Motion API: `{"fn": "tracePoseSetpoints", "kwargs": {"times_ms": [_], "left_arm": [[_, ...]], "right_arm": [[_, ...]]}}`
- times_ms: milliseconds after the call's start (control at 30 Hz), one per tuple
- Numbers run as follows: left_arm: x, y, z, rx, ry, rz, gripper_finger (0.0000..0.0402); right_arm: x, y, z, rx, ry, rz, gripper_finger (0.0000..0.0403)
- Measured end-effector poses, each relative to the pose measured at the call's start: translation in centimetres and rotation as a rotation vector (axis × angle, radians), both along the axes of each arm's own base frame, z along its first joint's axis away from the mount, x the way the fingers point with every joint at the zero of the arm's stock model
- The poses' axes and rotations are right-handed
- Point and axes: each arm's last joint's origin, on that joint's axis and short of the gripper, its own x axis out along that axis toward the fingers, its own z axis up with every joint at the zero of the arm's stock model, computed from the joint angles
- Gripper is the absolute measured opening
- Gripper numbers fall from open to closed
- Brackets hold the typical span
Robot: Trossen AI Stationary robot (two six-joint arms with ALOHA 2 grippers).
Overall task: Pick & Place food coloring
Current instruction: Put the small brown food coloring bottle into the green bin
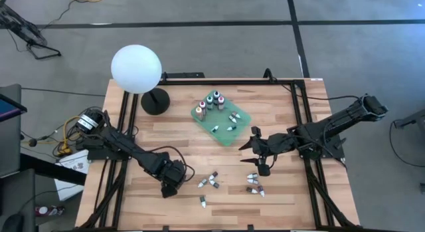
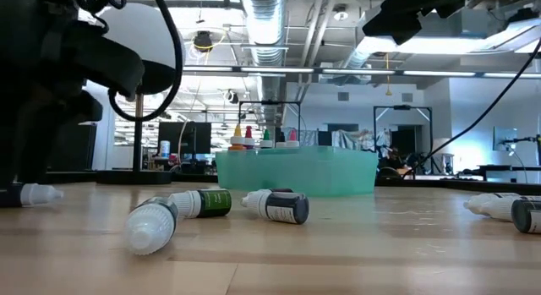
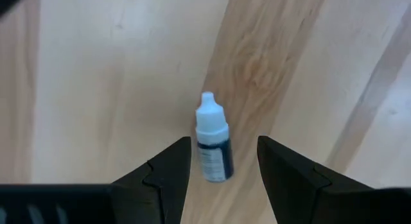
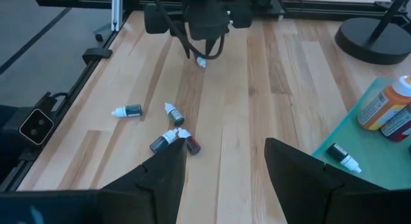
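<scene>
The bottles' (image 2: 279, 205) labels seem too blurred to read.

Several small bottles (image 4: 172, 131) lie on the wooden table (image 4: 257, 121) — green tray (image 4: 369, 156) beside them.

- Bare desk (image 1: 219, 215) along the near edge and left strip, open to pass.
- Loose bottles (image 1: 210, 181) scattered mid-desk between the arms.
- Tray (image 1: 222, 117) and lamp (image 1: 136, 69) block the far side.
- Left end effector (image 3: 223, 161) open, one small bottle (image 3: 212, 138) between its fingers.
</scene>
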Motion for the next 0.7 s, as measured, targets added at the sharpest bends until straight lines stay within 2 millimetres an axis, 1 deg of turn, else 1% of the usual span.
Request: {"fn": "tracePoseSetpoints", "kwargs": {"times_ms": [433, 500, 700], "left_arm": [[-0.1, 0.0, -0.1, 0.028, 0.001, -0.021, 0.0173], [0.0, -0.1, -0.5, 0.019, 0.020, -0.017, 0.0173], [0.5, -0.5, -2.9, 0.014, 0.118, -0.013, 0.0173]], "right_arm": [[0.0, 0.0, 0.0, 0.001, -0.002, -0.001, 0.0205], [0.0, 0.0, 0.0, 0.001, -0.002, -0.001, 0.0205], [0.0, 0.0, 0.0, -0.002, 0.004, -0.001, 0.0205]]}}
